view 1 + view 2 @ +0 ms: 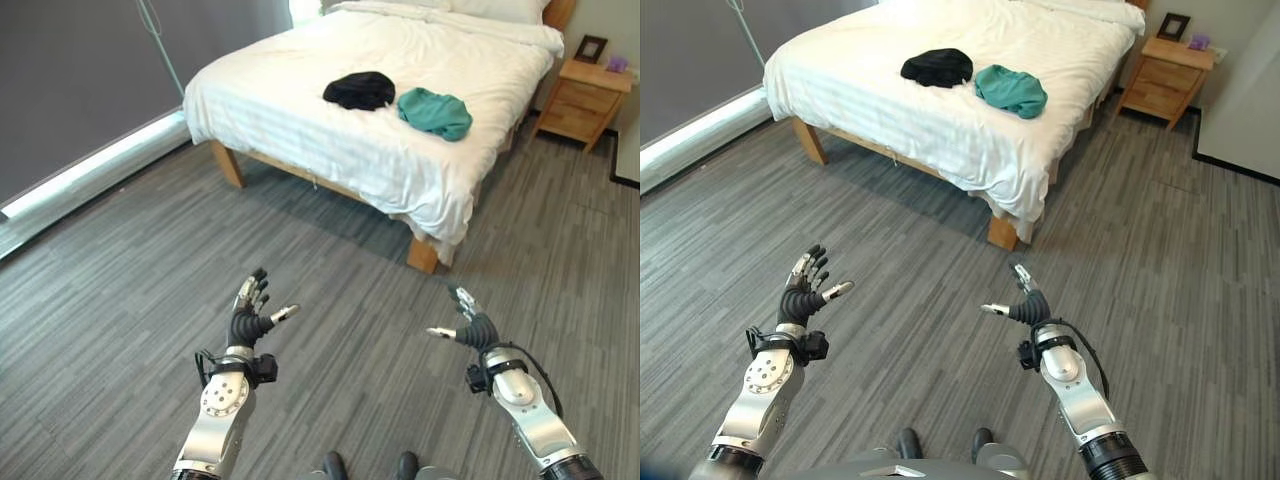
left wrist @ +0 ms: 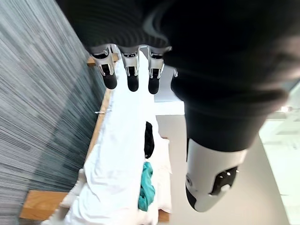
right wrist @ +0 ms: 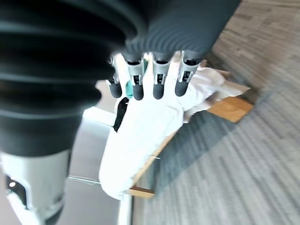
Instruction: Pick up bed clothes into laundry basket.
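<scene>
Two crumpled garments lie on the white bed (image 1: 300, 110): a black one (image 1: 359, 90) near the middle and a teal one (image 1: 436, 112) just to its right. Both also appear as a black garment (image 2: 149, 139) and a teal garment (image 2: 146, 192) in the left wrist view. My left hand (image 1: 250, 312) and right hand (image 1: 468, 325) hover over the grey floor well short of the bed, fingers straight and spread, holding nothing.
The bed stands on wooden legs (image 1: 422, 255), its near corner closest to me. A wooden nightstand (image 1: 582, 97) with a picture frame sits at the far right. A dark curtain wall (image 1: 80, 80) runs along the left. Grey carpet (image 1: 330, 260) lies between me and the bed.
</scene>
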{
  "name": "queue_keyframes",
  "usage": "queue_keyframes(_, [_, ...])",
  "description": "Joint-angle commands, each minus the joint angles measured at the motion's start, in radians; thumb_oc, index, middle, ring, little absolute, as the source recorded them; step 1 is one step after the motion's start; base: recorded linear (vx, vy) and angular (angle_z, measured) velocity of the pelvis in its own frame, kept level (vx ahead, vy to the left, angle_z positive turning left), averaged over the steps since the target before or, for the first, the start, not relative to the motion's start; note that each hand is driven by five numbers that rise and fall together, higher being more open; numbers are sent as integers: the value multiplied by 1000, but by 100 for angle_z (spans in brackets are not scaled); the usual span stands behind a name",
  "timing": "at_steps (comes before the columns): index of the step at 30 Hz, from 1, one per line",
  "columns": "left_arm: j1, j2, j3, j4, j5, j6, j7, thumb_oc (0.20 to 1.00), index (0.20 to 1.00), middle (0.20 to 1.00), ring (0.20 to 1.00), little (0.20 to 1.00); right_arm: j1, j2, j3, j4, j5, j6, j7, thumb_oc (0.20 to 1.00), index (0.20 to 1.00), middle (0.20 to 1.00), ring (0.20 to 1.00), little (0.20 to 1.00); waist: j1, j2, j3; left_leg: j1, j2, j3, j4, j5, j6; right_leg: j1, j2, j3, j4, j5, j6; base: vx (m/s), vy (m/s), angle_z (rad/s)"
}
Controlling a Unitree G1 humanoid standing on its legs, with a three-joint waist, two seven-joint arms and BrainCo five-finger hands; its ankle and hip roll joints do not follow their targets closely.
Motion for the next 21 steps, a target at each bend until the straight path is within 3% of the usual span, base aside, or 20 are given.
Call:
queue_keyframes(1, [-18,30,17,-32,-34,-49,17,1000,1000,1000,1000,1000,-58,64,-50,-98,19,-85,-42,1000,1000,1000,1000,1000,2,-45,7,24,81,-7,4,-106,-65,-56,-151,6,84,14,116,-1,34,-3])
queue_keyframes(2, [-18,30,17,-32,-33,-48,18,1000,1000,1000,1000,1000,-58,64,-50,-99,19,-85,-42,1000,1000,1000,1000,1000,3,-45,7,24,80,-6,4,-107,-65,-61,-153,8,92,10,117,35,103,-6])
queue_keyframes(3, [-1,35,6,-35,-14,-27,27,1000,1000,1000,1000,1000,-35,87,-51,-123,39,-86,-44,1000,1000,1000,1000,1000,-4,-39,25,40,71,-7,4,-116,-52,-106,-155,20,213,20,129,63,97,-12])
queue_keyframes(5, [2,41,-2,-32,-15,-19,20,1000,1000,1000,1000,1000,0,97,-46,-130,51,-86,-28,1000,1000,1000,1000,1000,-19,-30,45,50,68,-22,4,-121,-42,-159,-137,46,320,41,143,119,111,-8])
queue_keyframes(8, [20,41,-6,-39,-12,-12,15,1000,1000,1000,1000,1000,29,101,-38,-131,53,-84,-22,1000,1000,1000,1000,1000,-38,-21,52,67,69,-24,4,-145,-39,-219,-123,62,371,23,138,146,60,16])
queue_keyframes(10, [25,33,-17,-37,-30,-6,11,1000,1000,1000,1000,1000,33,108,-34,-117,67,-81,-22,1000,1000,1000,1000,1000,-60,-15,62,94,64,-36,4,-178,-46,-280,-108,46,307,2,112,246,17,20])
queue_keyframes(12, [35,35,-14,-37,-38,0,2,1000,1000,1000,1000,1000,28,109,-32,-117,75,-75,-16,1000,1000,1000,1000,1000,-78,-23,68,127,53,-45,4,-210,-54,-299,-116,14,183,34,113,454,-60,-7])
queue_keyframes(13, [46,34,-2,-33,-42,4,-9,1000,1000,1000,1000,1000,18,116,-28,-120,75,-71,-15,1000,1000,1000,1000,1000,-91,-33,74,174,58,-33,4,-245,-75,-332,-142,-69,38,81,129,583,-100,10])
queue_keyframes(14, [48,29,4,-27,-39,4,-11,1000,1000,1000,1000,1000,16,119,-24,-120,71,-72,-14,1000,1000,1000,1000,1000,-96,-35,76,200,60,-23,4,-264,-85,-345,-147,-116,-4,96,137,435,-72,20])
queue_keyframes(15, [48,29,5,-27,-38,3,-12,1000,1000,1000,1000,1000,16,119,-23,-119,71,-72,-14,1000,1000,1000,1000,1000,-97,-32,77,202,64,-22,4,-266,-86,-342,-144,-118,-4,96,137,467,-40,-5])
queue_keyframes(16, [47,17,3,-15,-26,1,-20,1000,1000,1000,1000,1000,21,117,-22,-121,58,-73,-13,1000,1000,1000,1000,1000,-110,-37,74,248,57,-20,4,-308,-92,-379,-152,-161,-14,104,146,523,-39,-11])
queue_keyframes(19, [40,6,-16,-4,-23,-4,-26,1000,1000,1000,1000,1000,41,103,-30,-130,46,-76,-19,1000,1000,1000,1000,1000,-136,-35,60,297,52,-47,4,-353,-88,-367,-134,-137,-8,111,144,437,-31,3])
queue_keyframes(20, [46,4,-25,-4,-16,0,-27,1000,1000,1000,1000,1000,59,98,-30,-131,51,-78,-10,1000,1000,1000,1000,1000,-155,-30,44,338,56,-67,4,-350,-89,-349,-113,-105,-11,124,131,589,-71,55])
queue_keyframes(21, [50,-2,-31,-5,-17,0,-31,1000,1000,1000,1000,1000,68,91,-35,-125,52,-76,-8,1000,1000,1000,1000,1000,-166,-17,35,369,77,-58,26,-306,-109,-323,-93,-96,-13,127,114,538,-104,73])
